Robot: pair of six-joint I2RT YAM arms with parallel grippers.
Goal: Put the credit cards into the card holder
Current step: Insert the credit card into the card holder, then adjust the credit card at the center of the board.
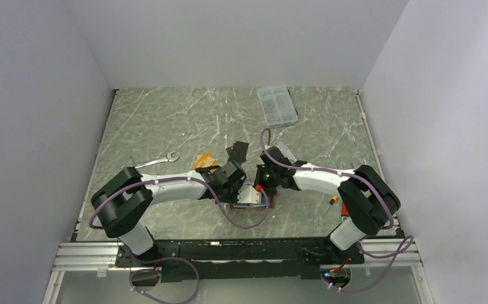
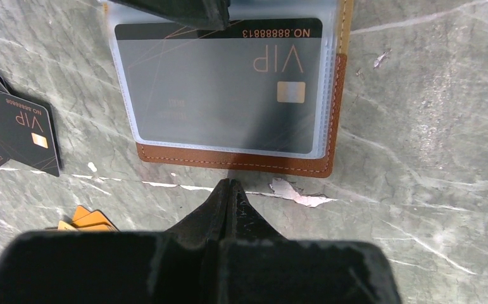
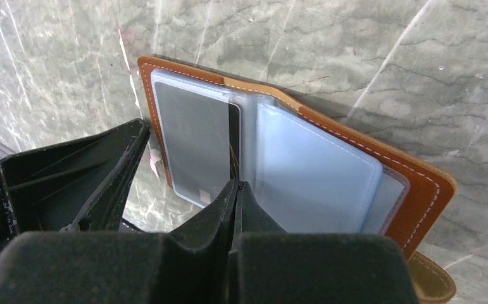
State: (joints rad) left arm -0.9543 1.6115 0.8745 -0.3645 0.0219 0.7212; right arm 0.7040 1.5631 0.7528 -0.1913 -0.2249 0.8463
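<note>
The brown leather card holder (image 1: 252, 197) lies open on the table between both arms. In the left wrist view a black VIP card (image 2: 228, 95) sits in its clear pocket, its top strip sticking out, above the brown edge (image 2: 241, 162). My left gripper (image 2: 230, 185) is shut and empty just short of that edge. My right gripper (image 3: 236, 185) is shut, its tips at the black card's exposed edge (image 3: 233, 142), with the pale blue pockets (image 3: 317, 171) beside it. Loose black cards (image 2: 19, 130) and orange cards (image 2: 84, 218) lie on the table to the left.
A clear compartment box (image 1: 277, 104) stands at the back. A wrench (image 1: 157, 161) lies at the left and a small screwdriver (image 1: 333, 202) at the right. Loose black cards (image 1: 237, 151) and orange cards (image 1: 203, 160) lie just behind the arms.
</note>
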